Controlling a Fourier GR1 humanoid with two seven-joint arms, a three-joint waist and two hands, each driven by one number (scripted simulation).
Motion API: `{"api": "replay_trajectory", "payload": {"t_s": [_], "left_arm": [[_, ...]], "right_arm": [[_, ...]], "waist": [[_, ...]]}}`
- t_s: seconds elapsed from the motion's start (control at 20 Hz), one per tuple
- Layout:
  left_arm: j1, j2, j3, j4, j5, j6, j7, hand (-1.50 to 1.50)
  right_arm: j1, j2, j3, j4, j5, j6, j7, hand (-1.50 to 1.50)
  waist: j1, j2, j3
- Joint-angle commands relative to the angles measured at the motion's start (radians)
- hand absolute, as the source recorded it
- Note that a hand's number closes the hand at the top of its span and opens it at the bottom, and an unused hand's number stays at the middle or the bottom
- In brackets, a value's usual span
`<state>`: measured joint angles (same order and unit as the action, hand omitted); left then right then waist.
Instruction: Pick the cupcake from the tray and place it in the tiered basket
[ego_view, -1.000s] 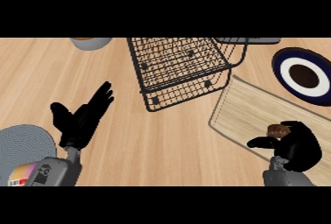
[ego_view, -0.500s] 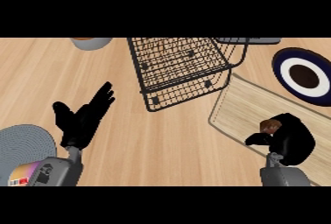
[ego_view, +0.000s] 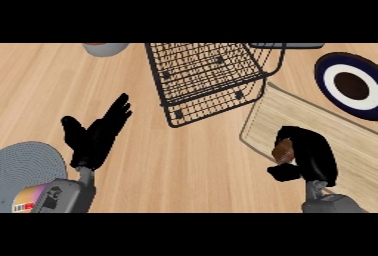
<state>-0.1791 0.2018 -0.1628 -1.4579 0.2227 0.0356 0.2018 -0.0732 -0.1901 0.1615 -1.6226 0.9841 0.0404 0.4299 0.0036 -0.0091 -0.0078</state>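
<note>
cupcake clasped in right hand over tray, orientation hidden.

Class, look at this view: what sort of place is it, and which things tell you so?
Probably a kitchen counter: a light wooden top carries a black wire tiered basket, a pale wooden tray and a dark-rimmed plate. The right hand holds a cupcake.

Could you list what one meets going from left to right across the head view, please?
Grey round mat → left hand, open and resting → black wire tiered basket → right hand with its fingers curled round the cupcake, over the wooden tray → dark blue and white plate.
</note>
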Motion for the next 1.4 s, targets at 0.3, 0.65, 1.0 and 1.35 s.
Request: {"api": "replay_trajectory", "payload": {"t_s": [0.3,0.65,1.0,1.35], "left_arm": [[0.034,-0.005,0.018,-0.033,0.011,0.003,0.021,0.00],[0.017,0.018,0.048,-0.022,0.021,-0.042,0.017,0.00],[0.037,-0.031,0.025,0.002,-0.018,-0.043,-0.030,0.00],[-0.002,-0.014,0.038,-0.028,-0.030,-0.049,0.008,0.00]], "right_arm": [[-0.086,-0.095,-0.223,-0.535,-0.412,0.348,0.064,1.50],[-0.399,-0.174,-0.381,-0.613,-0.624,0.490,0.331,1.50],[-0.718,-0.237,-0.310,-0.456,-0.639,0.508,0.488,1.50],[-0.992,-0.201,-0.204,-0.102,-0.538,0.454,0.488,1.50]], "waist": [[-0.025,0.000,0.007],[-0.001,0.005,0.006],[0.006,0.008,0.006],[0.022,0.012,0.006]]}}
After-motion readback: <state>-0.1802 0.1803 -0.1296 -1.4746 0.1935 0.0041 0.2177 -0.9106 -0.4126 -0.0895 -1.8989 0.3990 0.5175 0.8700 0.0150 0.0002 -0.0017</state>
